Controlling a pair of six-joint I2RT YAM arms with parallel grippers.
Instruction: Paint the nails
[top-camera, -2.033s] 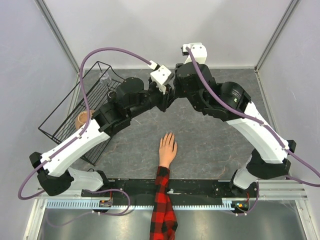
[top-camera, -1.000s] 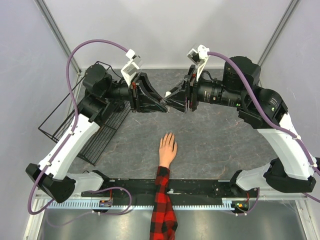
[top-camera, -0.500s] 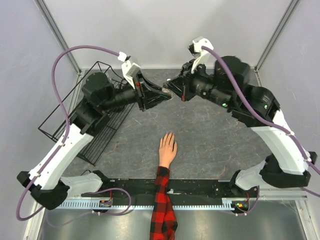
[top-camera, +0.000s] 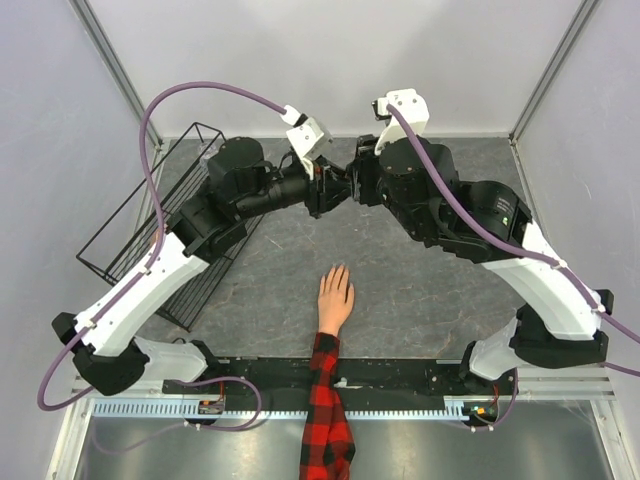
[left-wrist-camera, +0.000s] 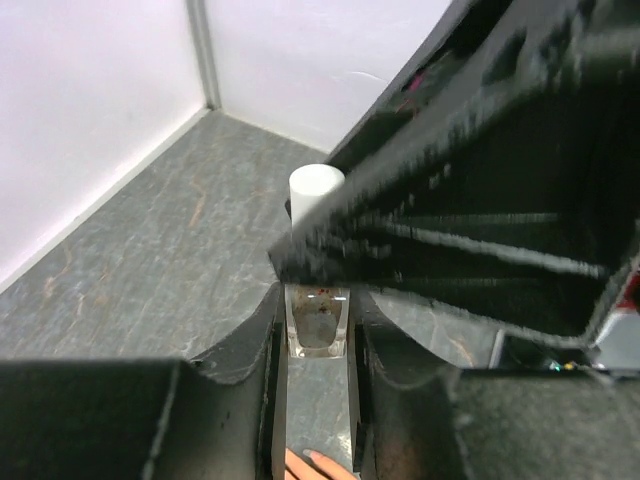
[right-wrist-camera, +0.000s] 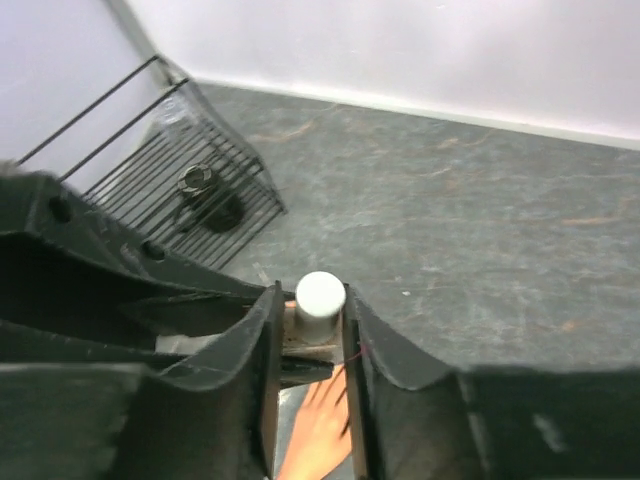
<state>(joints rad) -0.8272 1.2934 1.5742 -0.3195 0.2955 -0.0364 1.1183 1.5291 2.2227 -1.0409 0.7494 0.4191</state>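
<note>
Hold the little glass bottle (left-wrist-camera: 317, 335) still in the left gripper (left-wrist-camera: 316, 305), shut tight on it up at 12 o'clock. Squeeze the right gripper (right-wrist-camera: 311, 296) snug round the white cap (right-wrist-camera: 320, 292) before twisting; set close on both sides of it now, yet cannot tell if pressing or loose. Then lift slowly and go down toward 6 o'clock to the nails (top-camera: 337, 272) on the peach hand (top-camera: 335, 300).

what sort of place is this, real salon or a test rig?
Most likely a lab robot test cell: plain white panel walls with metal corner posts, a grey stone-patterned tabletop, and a peach mannequin hand in a red-and-black plaid sleeve instead of a person.
</note>
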